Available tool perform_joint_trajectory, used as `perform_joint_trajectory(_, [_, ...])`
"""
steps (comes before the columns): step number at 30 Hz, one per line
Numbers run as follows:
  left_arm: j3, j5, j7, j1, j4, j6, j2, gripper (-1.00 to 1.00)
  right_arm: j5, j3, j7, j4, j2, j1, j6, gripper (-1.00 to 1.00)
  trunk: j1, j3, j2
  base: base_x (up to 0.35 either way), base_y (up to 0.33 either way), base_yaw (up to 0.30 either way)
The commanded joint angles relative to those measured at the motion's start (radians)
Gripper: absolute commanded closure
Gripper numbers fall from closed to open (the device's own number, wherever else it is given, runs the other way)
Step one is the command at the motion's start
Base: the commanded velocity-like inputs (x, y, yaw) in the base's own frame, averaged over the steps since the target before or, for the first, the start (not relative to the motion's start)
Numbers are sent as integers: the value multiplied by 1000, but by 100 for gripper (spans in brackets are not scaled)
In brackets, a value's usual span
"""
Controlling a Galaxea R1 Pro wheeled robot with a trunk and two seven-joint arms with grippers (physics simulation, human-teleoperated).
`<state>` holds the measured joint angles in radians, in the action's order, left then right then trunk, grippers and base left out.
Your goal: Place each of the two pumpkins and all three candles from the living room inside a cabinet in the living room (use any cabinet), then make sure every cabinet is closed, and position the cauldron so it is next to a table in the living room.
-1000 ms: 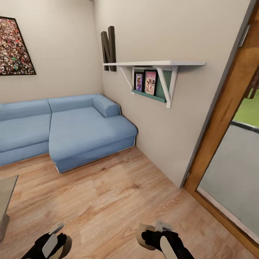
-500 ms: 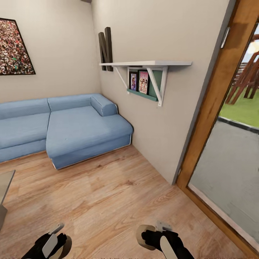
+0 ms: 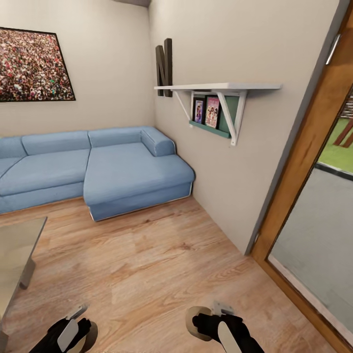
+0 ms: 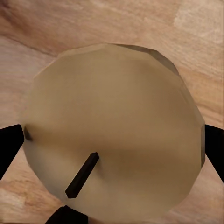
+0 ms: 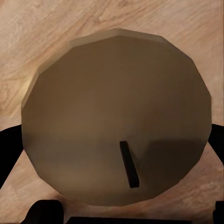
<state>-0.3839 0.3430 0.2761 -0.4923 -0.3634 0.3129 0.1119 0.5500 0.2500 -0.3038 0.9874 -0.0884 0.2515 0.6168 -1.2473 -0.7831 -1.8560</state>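
Each arm carries one of the candles. In the left wrist view, a beige candle (image 4: pixel 114 126) with a short dark wick sits squarely between the jaws of the left gripper (image 4: pixel 112 144), whose black fingers (image 4: pixel 9 147) press against its two opposite sides; the jaws are closed on it, with wood floor beyond. In the right wrist view, a second candle (image 5: pixel 116 121), darker in shade and also showing its wick, lies the same way between the jaws of the right gripper (image 5: pixel 114 144), a black finger at each side of it, so those jaws hold it too.

In the head view, both grippers hang low at the bottom edge over the wooden floor (image 3: pixel 147 264). The left gripper (image 3: pixel 73 331) shows a tan sliver of its candle (image 3: pixel 90 336) beside it, and the right gripper (image 3: pixel 206 323) has its candle (image 3: pixel 192 323) at its tip. Ahead stands a blue corner sofa (image 3: pixel 98 169) against the walls, with a framed picture (image 3: pixel 32 66) above it. A white wall shelf (image 3: pixel 218 88) holds small pictures beneath it. A glass tabletop (image 3: pixel 17 255) reaches in from the left, and a wood-framed door (image 3: pixel 304 162) stands at the right.
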Motion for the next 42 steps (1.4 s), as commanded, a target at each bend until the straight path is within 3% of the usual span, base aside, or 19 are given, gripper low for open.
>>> perform_joint_trajectory(1, [0,-1,0,0,0,0,0,100,0,0,0,0,0,0,0,100,0,0,0,-1,-2,291])
perform_joint_trajectory(21, [-1,-1,1,6,0,1,-1,100,-1,-1,0,-1,3,0,1,100,0,0,0,22,-43,282])
perform_joint_trajectory(28, [-1,-1,2,6,0,2,-3,100,-1,-2,-1,-8,5,0,-10,100,27,22,49,0,0,39])
perform_joint_trajectory(34, [-1,-1,2,6,0,2,-3,100,-2,-3,0,-136,4,1,-79,100,50,41,91,0,0,1])
perform_joint_trajectory(42, [-1,-1,2,6,0,2,-3,100,-2,-3,-6,-153,5,2,-83,100,81,66,147,0,0,0])
